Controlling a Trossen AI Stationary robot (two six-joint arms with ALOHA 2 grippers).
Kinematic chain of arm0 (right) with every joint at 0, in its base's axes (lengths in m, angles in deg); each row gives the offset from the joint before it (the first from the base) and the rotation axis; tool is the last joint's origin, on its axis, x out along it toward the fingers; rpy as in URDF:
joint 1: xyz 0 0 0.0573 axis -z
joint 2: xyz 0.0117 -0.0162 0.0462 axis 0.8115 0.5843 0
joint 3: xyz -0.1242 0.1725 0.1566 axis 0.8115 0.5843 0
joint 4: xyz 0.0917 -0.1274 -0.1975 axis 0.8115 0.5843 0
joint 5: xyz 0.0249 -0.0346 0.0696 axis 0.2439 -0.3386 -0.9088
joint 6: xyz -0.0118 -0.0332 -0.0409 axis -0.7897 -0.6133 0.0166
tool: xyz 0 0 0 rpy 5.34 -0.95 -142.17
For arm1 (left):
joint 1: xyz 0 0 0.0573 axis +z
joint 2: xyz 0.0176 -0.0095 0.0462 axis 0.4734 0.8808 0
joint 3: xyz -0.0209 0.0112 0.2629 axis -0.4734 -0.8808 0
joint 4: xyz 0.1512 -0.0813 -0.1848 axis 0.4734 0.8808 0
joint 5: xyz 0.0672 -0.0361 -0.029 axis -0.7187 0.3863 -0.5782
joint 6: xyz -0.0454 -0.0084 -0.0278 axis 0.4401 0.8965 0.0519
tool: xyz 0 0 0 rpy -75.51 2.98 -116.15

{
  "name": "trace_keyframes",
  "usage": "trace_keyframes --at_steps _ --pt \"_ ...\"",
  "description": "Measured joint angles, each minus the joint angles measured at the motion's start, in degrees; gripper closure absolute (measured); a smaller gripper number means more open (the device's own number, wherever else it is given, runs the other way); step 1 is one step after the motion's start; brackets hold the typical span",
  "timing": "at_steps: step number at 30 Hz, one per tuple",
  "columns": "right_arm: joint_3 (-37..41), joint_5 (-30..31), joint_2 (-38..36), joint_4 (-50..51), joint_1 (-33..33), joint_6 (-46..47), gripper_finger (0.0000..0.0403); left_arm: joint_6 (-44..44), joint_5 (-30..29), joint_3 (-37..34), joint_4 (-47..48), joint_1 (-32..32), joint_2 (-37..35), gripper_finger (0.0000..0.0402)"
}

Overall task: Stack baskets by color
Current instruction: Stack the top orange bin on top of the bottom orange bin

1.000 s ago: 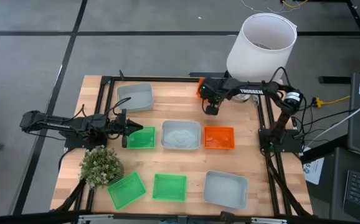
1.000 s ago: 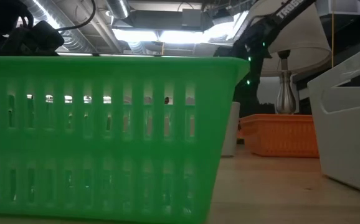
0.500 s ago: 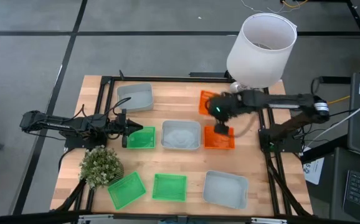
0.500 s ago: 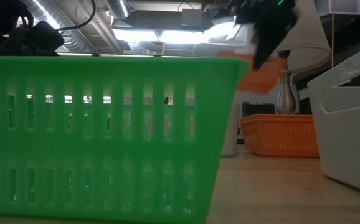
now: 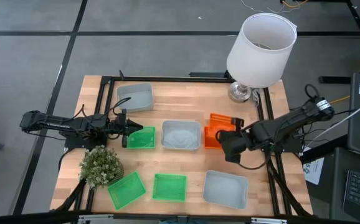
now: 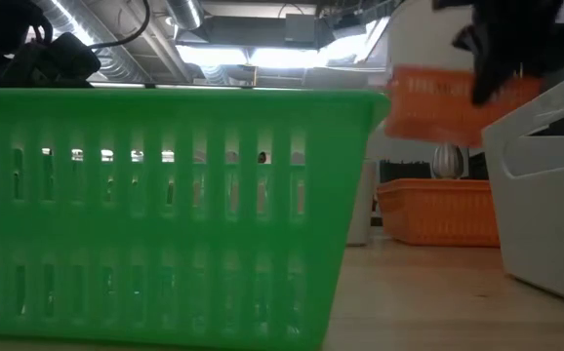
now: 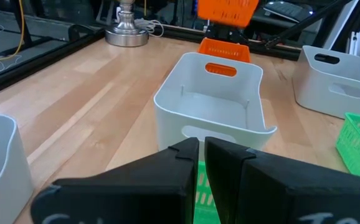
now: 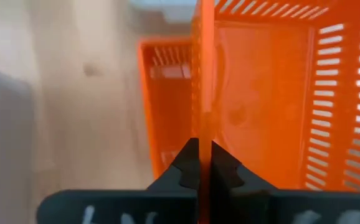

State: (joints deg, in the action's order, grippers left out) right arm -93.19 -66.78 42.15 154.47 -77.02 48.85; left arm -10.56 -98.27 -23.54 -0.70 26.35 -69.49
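My right gripper (image 5: 230,148) is shut on an orange basket (image 5: 220,121), which hangs in the air (image 6: 436,102) above a second orange basket (image 5: 210,140) resting on the table at the right of the middle row. A grey basket (image 5: 181,135) and a green basket (image 5: 142,138) stand in that same row. My left gripper (image 5: 127,129) waits at the green basket's left edge, its fingers (image 7: 189,152) together and holding nothing. My right gripper pinches one side wall of the orange basket at its rim (image 8: 200,127), with one finger inside the basket and one outside. The fingers slant down from the table's near right. The basket is lifted clear and roughly level, directly over the other orange basket (image 8: 167,106).
Another grey basket (image 5: 135,96) stands at the far left. Two green baskets (image 5: 126,190) (image 5: 169,186) and a grey one (image 5: 225,188) line the near edge. A white lamp (image 5: 259,43) rises at the far right and a small plant (image 5: 100,167) at the near left.
My right gripper has lifted the orange basket from the far side by the lamp. It has carried it toward the table's near edge and is still moving it above the orange basket in the middle row. My left arm has kept still.
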Motion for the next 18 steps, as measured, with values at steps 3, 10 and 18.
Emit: trace_keyframes --at_steps 3,10,18 --pt "2.9 -0.4 0.0 -2.3 0.0 -0.3 0.0403 0.0 0.0 0.0 0.0 0.0 0.0 0.0380" --pt "7.7 -4.6 0.0 -8.9 0.5 -1.6 0.0403 0.0 0.0 0.0 0.0 0.0 0.0 0.0380" --pt "8.7 -6.0 0.0 -11.1 0.5 -2.9 0.0401 -0.2 0.0 0.0 0.0 0.0 0.0 0.0380"
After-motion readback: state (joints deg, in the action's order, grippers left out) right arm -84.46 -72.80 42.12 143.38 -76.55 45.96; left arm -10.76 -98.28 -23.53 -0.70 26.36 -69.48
